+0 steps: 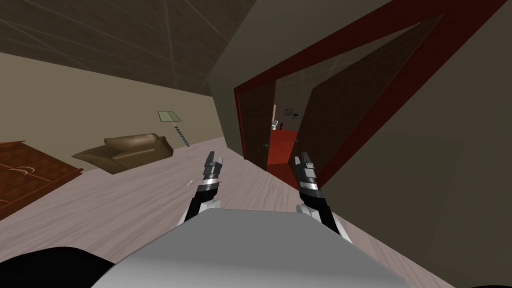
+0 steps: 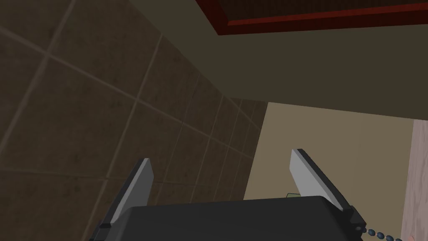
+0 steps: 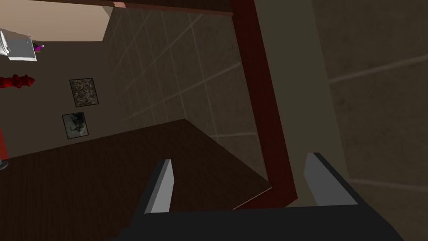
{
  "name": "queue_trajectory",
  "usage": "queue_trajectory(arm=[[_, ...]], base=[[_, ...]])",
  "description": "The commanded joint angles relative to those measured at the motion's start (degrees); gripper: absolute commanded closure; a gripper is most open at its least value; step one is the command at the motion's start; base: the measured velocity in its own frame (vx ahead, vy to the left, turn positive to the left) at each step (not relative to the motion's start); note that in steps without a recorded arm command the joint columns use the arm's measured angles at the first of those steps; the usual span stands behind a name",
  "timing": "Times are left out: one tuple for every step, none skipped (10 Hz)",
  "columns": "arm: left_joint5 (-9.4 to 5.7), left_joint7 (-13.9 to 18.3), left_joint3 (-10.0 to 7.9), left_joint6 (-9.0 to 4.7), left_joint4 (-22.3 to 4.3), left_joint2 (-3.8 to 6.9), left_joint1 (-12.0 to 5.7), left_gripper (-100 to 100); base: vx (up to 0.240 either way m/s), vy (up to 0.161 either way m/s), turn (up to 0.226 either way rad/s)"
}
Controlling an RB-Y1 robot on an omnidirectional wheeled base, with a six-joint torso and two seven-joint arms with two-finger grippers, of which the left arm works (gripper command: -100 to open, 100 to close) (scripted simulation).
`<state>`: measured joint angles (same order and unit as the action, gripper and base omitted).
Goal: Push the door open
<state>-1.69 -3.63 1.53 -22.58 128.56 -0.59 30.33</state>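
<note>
You're holding left gripper [image 1: 213, 158] and right gripper [image 1: 303, 159] splayed, empty; steering wide of the dark door [image 3: 104, 184] ahead is risking a finger snagging the red frame [image 3: 265, 125].

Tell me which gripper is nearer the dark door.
Right. The right gripper points at the door, close to it; the left gripper sits farther aside, over the floor.

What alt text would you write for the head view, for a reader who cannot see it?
A dark door in a red frame stands ajar ahead to the right, with red floor showing through the gap. The left gripper and right gripper reach forward over pale wood floor; a brown sofa sits by the far wall.
</note>
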Motion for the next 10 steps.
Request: queue_trajectory(arm=[[0.04,0.15,0.43,-0.54,-2.10,0.71,-0.72,-100],[0.05,0.19,0.55,-0.68,-2.65,0.88,-0.90,-100],[0.07,0.27,0.78,-0.96,-3.76,1.22,-1.28,-100],[0.10,0.38,1.09,-1.35,-5.27,1.60,-1.79,-100],[0.11,0.44,1.25,-1.55,-6.06,1.80,-2.06,-100],[0.14,0.55,1.58,-1.96,-7.66,2.20,-2.61,-100],[0.16,0.62,1.78,-2.21,-8.62,2.40,-2.94,-100],[0.18,0.69,1.99,-2.47,-9.62,2.60,-3.28,-100],[0.19,0.76,2.20,-2.72,-10.62,2.80,-3.62,-100],[0.21,0.84,2.41,-2.98,-11.62,3.00,-3.96,-100]], base=[[0.133,-0.093,-0.084],[0.134,-0.006,-0.044],[0.114,0.033,-0.041],[0.130,0.023,-0.070],[0.135,0.021,-0.057],[0.152,0.013,-0.051],[0.134,0.013,-0.058],[0.100,0.013,-0.050],[0.086,-0.006,-0.048],[0.086,-0.014,-0.047]])
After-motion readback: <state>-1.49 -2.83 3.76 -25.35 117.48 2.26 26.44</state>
